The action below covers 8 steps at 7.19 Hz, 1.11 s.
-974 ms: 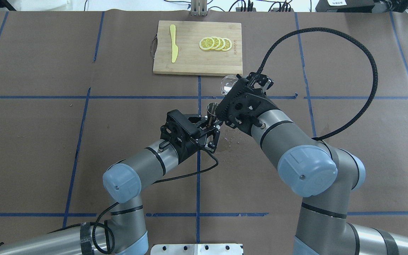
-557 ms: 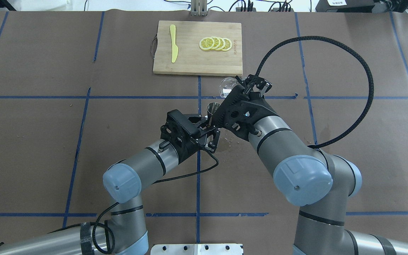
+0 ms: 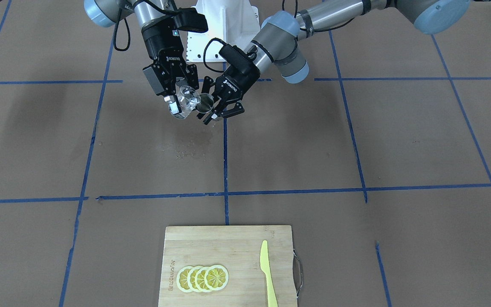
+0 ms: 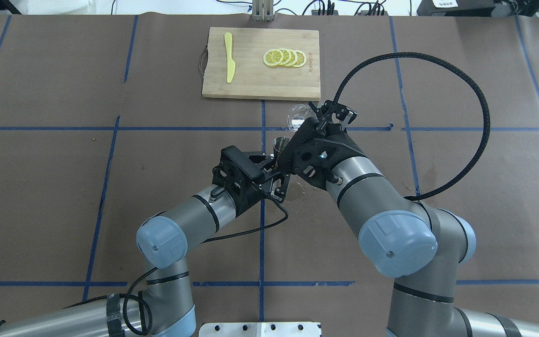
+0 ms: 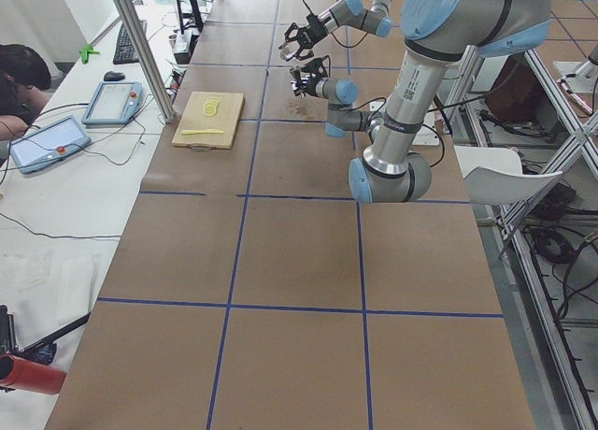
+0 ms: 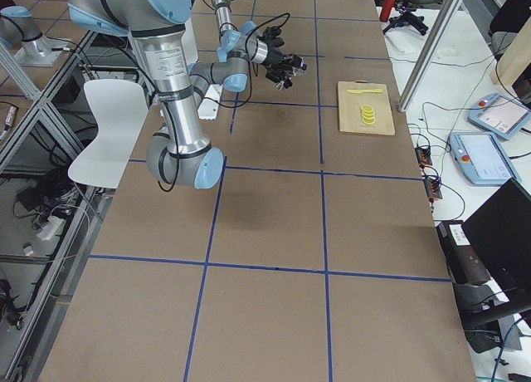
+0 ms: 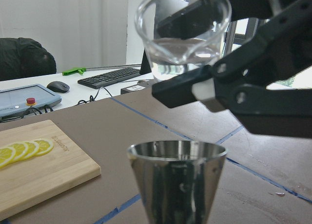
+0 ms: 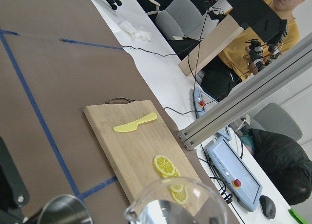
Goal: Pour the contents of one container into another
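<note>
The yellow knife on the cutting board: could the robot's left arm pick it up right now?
Probably not. The left gripper is shut on the jigger, so it has no free fingers for the knife, though the way across to it looks open.

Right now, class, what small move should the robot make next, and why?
Probably tilt the beaker toward the jigger with the right tool: the beaker holds clear liquid, sits above the jigger gripped by the left tool, and no stream shows.
</note>
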Available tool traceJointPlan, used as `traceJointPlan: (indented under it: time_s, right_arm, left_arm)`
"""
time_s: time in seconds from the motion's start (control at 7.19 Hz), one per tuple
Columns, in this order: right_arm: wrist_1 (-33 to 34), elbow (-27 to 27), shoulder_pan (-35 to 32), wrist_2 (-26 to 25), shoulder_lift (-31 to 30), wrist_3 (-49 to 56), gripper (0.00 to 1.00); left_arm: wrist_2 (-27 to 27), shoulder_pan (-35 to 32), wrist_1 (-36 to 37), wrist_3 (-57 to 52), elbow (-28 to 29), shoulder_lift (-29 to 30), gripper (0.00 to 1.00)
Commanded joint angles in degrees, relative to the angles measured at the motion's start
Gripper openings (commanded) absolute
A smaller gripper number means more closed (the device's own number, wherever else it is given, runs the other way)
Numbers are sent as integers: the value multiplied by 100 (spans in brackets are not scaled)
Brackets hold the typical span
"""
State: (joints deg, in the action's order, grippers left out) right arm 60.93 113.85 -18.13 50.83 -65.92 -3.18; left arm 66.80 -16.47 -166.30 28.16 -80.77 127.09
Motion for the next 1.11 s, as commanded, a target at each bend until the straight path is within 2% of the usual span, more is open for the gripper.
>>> traceJointPlan:
  time_s: [0.0, 0.7, 0.97]
  right_arm:
    - [-2, -3, -7, -11, -8, 63, 0]
    - [270, 15, 46, -231, 44, 308, 0]
    - [270, -3, 133, -467, 79, 475, 0]
  left_arm:
    - [0, 12, 1, -4, 9, 0, 0]
    - [9, 12, 1, 5, 9, 26, 0]
    - [9, 21, 1, 5, 9, 87, 0]
